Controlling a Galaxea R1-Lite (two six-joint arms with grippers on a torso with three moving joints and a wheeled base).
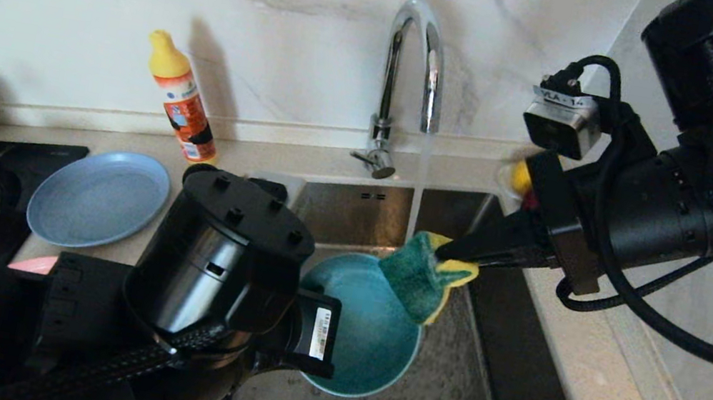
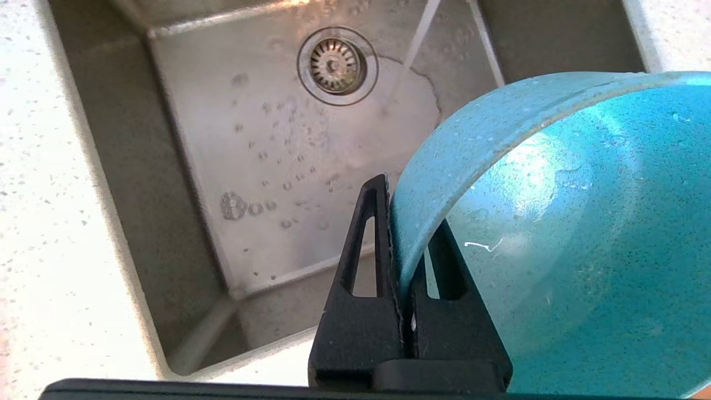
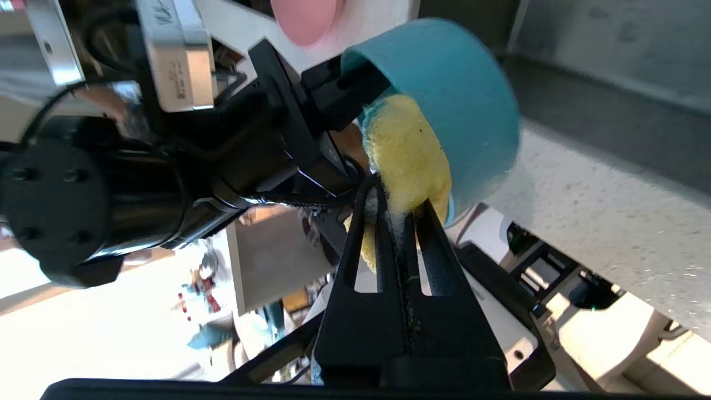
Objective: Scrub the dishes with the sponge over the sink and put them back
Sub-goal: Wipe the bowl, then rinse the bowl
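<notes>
A white label [image 1: 565,99] on the small camera box on the right arm carries dark print, but only something like "LA - 14" can be made out. A barcode sticker [image 1: 320,333] sits on the black block on the left arm, its digits too small to read. The orange bottle [image 1: 184,103] has print that cannot be read.

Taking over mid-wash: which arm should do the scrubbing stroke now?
Right. The right claw is shut on the sponge, at the teal bowl; the left claw is pinching that bowl's rim over the sink.
</notes>
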